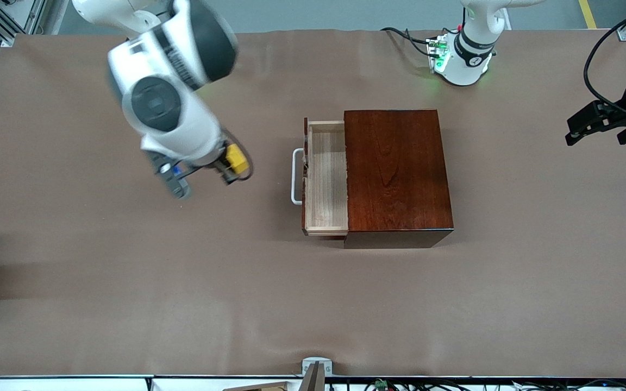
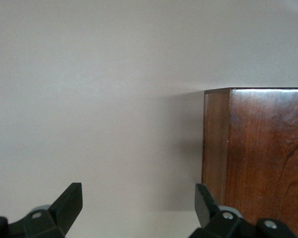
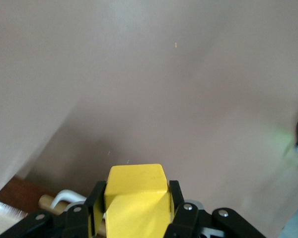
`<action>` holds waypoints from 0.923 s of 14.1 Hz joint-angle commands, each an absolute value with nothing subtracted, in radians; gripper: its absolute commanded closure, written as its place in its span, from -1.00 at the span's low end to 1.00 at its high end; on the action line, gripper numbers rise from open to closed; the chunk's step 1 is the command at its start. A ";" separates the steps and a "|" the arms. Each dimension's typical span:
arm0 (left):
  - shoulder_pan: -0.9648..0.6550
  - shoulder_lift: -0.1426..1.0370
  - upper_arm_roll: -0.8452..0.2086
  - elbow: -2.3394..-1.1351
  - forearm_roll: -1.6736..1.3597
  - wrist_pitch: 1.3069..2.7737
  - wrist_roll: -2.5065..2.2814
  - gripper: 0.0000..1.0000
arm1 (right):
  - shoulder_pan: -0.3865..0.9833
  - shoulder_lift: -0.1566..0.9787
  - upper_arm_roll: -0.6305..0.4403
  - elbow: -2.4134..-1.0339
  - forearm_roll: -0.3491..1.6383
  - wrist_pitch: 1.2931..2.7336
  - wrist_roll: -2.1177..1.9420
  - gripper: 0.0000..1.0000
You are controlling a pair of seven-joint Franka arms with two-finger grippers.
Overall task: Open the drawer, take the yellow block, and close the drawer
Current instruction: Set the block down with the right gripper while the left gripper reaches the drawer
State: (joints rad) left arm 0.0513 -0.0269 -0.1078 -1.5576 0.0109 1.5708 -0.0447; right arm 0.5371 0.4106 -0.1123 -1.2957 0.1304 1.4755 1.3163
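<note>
My right gripper (image 1: 231, 165) is shut on the yellow block (image 1: 236, 157) and holds it in the air over bare table, off toward the right arm's end from the drawer. In the right wrist view the block (image 3: 136, 196) fills the gap between the black fingers (image 3: 175, 194). The pale wood drawer (image 1: 326, 174) stands pulled out of the dark reddish-brown box (image 1: 397, 174), its tray bare and its white handle (image 1: 295, 176) facing the right arm's end. My left gripper (image 1: 576, 130) waits open at the left arm's end of the table, with the box corner (image 2: 258, 148) in its wrist view.
Brown cloth (image 1: 128, 282) covers the whole table. The left arm's base (image 1: 462, 60) stands with cables at the table edge farthest from the front camera. A small metal bracket (image 1: 315, 366) sits at the table edge nearest the front camera.
</note>
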 commanded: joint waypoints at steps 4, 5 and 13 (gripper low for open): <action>0.037 -0.005 -0.169 -1.517 -0.009 1.549 -0.051 -1.00 | 0.275 0.402 -0.095 -1.419 0.088 1.497 0.694 1.00; 0.032 -0.003 -0.170 -1.516 -0.009 1.549 -0.051 -1.00 | 0.238 0.400 -0.095 -1.443 0.081 1.503 0.599 1.00; -0.102 0.138 -0.333 -1.411 -0.003 1.560 -0.530 -1.00 | -0.030 0.374 -0.094 -1.825 0.044 1.912 -0.091 1.00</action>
State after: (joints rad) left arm -0.0571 0.0813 -0.3243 -1.4810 0.0048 1.5717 -0.4335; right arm 0.0233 0.4172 -0.1177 -1.6845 0.0607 1.7869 0.0307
